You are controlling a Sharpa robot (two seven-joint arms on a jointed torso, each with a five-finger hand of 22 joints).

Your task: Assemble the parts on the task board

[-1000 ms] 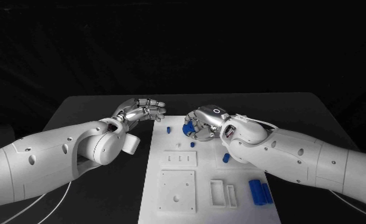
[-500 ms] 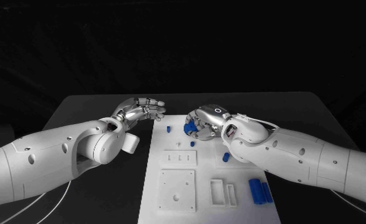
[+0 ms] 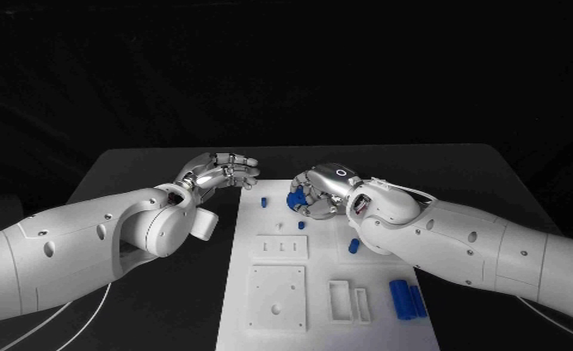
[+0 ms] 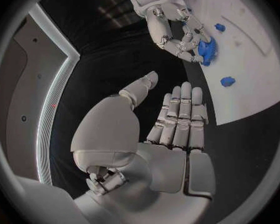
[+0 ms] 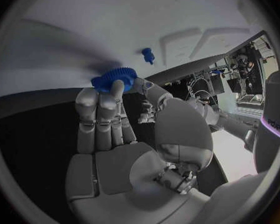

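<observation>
- Currently the right hand (image 3: 316, 192) pinches a blue gear (image 5: 114, 78) at its fingertips, over the far end of the task board (image 3: 382, 318); the gear lies flat-faced to the board, just above it
- left hand (image 3: 221, 172) hovers beside the board's far-left corner, fingers together, holding nothing; the right hand is plainly nearer

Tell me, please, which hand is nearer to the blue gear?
Right. The right hand grips the blue gear over the task board; the left hand hovers beside the board, apart from it.
</observation>
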